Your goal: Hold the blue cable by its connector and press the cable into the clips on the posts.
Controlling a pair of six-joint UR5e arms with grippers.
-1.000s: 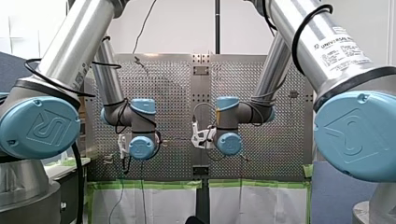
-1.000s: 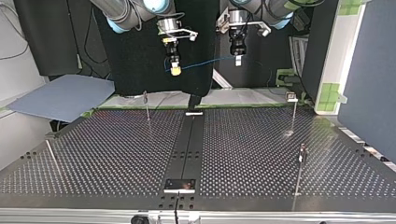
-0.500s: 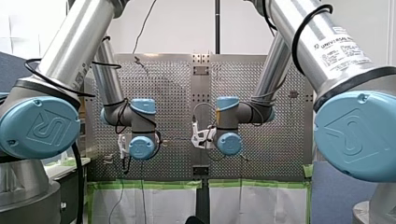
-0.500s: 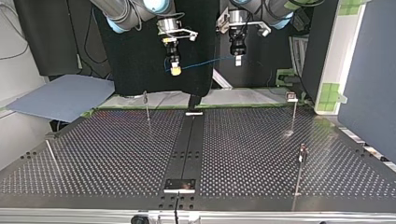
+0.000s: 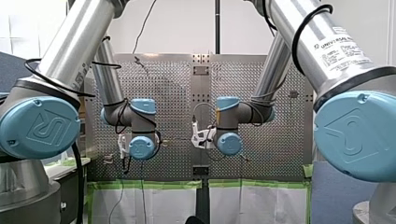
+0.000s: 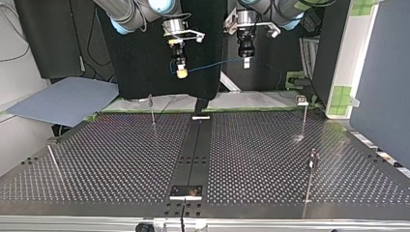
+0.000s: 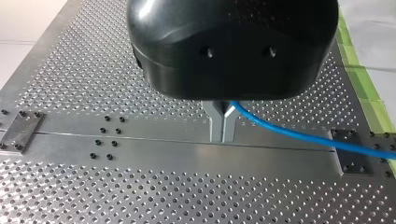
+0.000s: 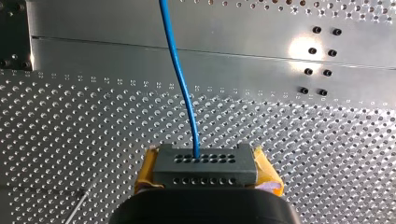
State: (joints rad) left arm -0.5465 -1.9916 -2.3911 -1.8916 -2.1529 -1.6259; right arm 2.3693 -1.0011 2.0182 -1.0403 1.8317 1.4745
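Observation:
In the top view both grippers hang high above the table's far edge, with the thin blue cable (image 6: 212, 65) stretched between them. My right gripper (image 6: 181, 72), at that view's left, is shut with its yellow pads (image 8: 145, 170) on the dark grey connector (image 8: 205, 176). The cable (image 8: 180, 70) leaves the connector's face. My left gripper (image 7: 222, 137) is shut, its metal fingers pinching the cable (image 7: 303, 137) further along. Thin posts stand on the perforated table (image 6: 106, 159): one (image 6: 152, 110) at the back left, two (image 6: 304, 116) (image 6: 311, 176) at the right, each with a small clip on top.
A fourth leaning post (image 6: 54, 162) stands at the top view's left edge. A dark strip (image 6: 193, 150) with a metal plate (image 6: 186, 192) runs down the table's middle. A blue-grey sheet (image 6: 63, 99) lies off the table's far left. Black cloth (image 6: 145, 58) hangs behind the grippers.

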